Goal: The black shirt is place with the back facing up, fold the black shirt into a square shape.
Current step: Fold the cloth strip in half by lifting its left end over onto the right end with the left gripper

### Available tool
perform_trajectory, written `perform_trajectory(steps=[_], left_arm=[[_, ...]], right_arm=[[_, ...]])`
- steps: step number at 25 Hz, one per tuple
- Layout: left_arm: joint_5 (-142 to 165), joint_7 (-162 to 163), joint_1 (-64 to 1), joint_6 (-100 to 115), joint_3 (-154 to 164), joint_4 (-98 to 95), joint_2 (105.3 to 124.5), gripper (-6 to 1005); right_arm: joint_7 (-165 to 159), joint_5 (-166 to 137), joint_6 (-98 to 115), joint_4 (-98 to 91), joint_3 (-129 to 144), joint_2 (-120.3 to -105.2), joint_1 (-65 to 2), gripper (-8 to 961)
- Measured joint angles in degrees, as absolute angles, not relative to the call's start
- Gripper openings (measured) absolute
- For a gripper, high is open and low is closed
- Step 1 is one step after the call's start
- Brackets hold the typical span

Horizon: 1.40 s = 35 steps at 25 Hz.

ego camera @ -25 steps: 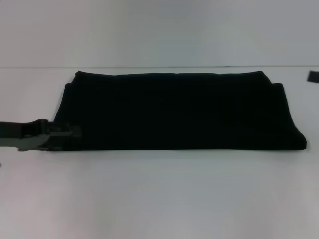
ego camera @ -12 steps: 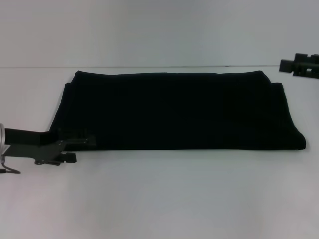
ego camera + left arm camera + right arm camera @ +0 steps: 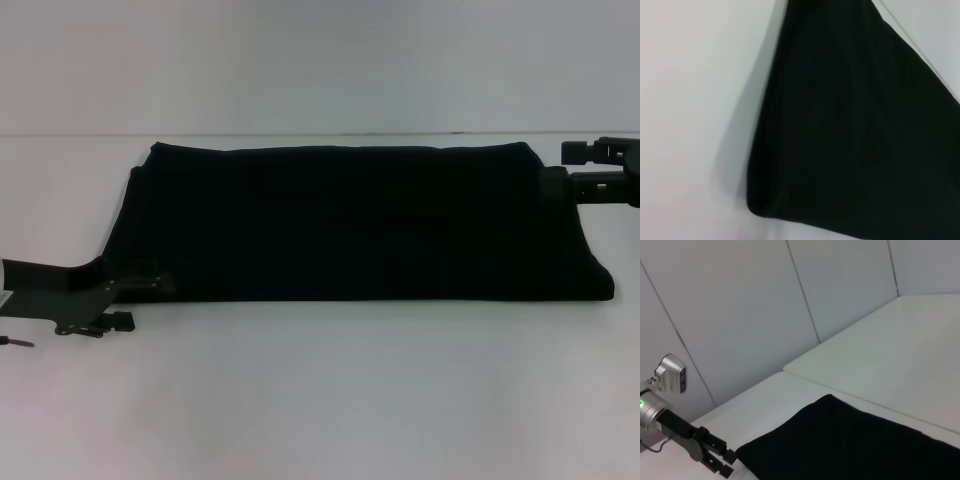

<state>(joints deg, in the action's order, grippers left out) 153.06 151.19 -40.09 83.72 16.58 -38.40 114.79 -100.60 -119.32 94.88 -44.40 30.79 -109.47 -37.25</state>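
Note:
The black shirt [image 3: 360,220] lies flat on the white table as a long, wide band, with folded layers showing at its right end. My left gripper [image 3: 135,302] is open at the shirt's near left corner, one finger at the hem and the other just off the cloth. In the right wrist view the same left gripper [image 3: 725,460] sits beside the corner of the shirt [image 3: 850,445]. My right gripper [image 3: 572,168] is open at the far right corner. The left wrist view shows the shirt [image 3: 850,125], its rounded corner and the white table.
The white table [image 3: 320,400] runs well beyond the shirt toward me. Its back edge [image 3: 80,134] meets another white tabletop. A small dark cable end [image 3: 18,342] shows at the left edge.
My right gripper has come in from the right and risen slightly over the shirt's far right corner. My left gripper has moved down and stays at the near left corner.

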Motion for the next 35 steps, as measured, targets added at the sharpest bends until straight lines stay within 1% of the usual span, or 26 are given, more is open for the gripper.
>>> perform_trajectory(steps=[35], left_arm=[[154.71,152.85,-40.95,75.53,16.52,-35.44,114.38,891]], right_arm=[[-99.93,-117.68,93.07,-44.56,28.53,-109.95,-37.35,908]])
